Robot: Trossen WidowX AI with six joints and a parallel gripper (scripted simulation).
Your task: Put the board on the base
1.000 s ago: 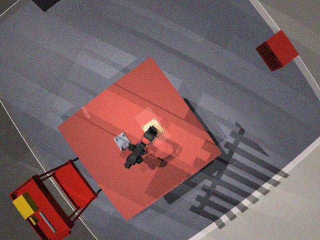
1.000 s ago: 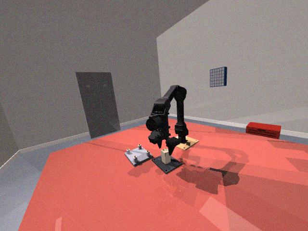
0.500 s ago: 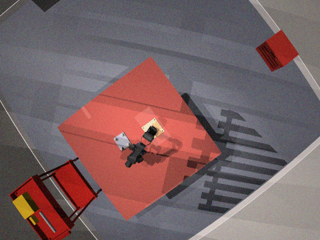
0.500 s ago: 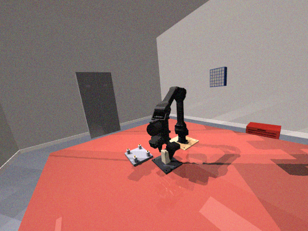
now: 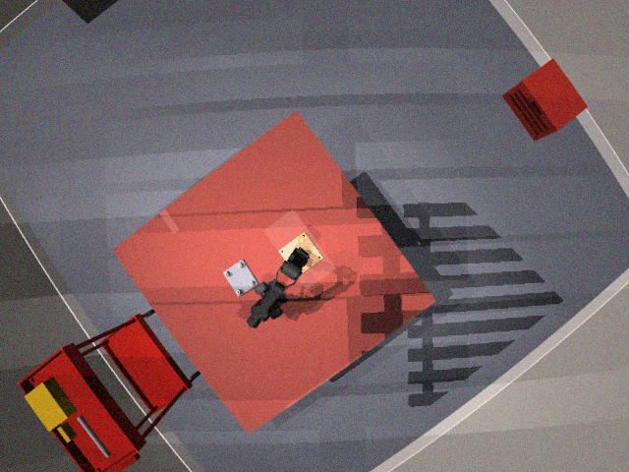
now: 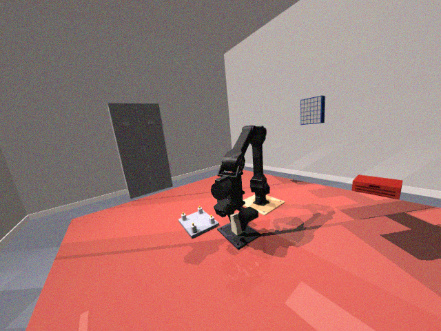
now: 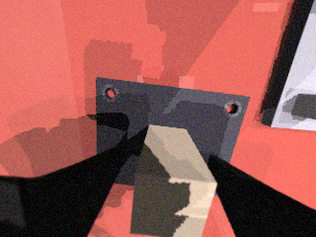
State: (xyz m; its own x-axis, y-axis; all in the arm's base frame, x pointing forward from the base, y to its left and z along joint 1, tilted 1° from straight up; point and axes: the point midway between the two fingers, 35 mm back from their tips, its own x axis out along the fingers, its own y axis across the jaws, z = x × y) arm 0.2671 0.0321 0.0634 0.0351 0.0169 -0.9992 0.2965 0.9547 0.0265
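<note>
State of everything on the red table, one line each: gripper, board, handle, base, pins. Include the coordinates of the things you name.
Black parallel-jaw gripper (image 6: 238,221) (image 7: 167,154): fingers apart, one either side of the handle, closed grip not evident.
Flat black square board (image 6: 227,233) (image 7: 188,111): flat on table, off base.
Cream block-shaped handle (image 6: 235,225) (image 7: 173,163): upright on board.
Light grey square base (image 5: 240,277) (image 6: 198,222) (image 7: 298,64): beside board, uncovered.
Gold pins (image 6: 193,225): upright on four posts, bare.

Black board (image 6: 245,241) (image 7: 197,116), flat beside grey four-post base (image 5: 241,277) (image 6: 198,224) (image 7: 298,74).
</note>
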